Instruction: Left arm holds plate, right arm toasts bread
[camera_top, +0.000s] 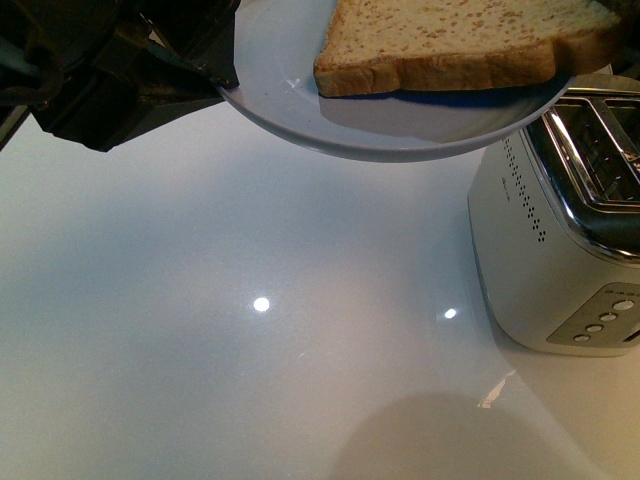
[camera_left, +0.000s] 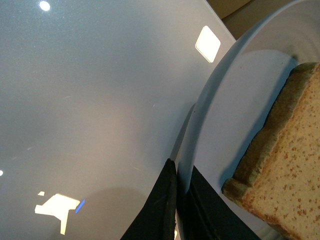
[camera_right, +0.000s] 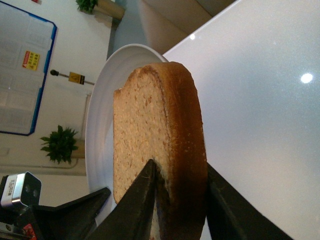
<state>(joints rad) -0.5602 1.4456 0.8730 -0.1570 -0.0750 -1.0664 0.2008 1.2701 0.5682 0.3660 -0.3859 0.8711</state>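
We see the left gripper (camera_top: 220, 74) clamping the rim of the plate (camera_top: 420, 128) above the table (camera_top: 250, 380); the bread (camera_top: 460, 40) lies on it, the toaster (camera_top: 545, 260) at right.

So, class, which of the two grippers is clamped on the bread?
The right gripper: it straddles the bread, while the left gripper pinches the plate by its rim.

Plate (camera_top: 400, 130): one.
Bread (camera_top: 450, 40): one slice.
Toaster (camera_top: 530, 270): one, white with a chrome top.
Toaster buttons (camera_top: 608, 317): four visible, in a row.
Pincers: two, the left pincer (camera_left: 182, 172) and the right pincer (camera_right: 180, 167).
Desk (camera_top: 250, 380): one.
Potted plants (camera_right: 60, 144): two, seen in the right wrist view.
Light reflections (camera_top: 261, 304): two round spots on the desk in the front view.
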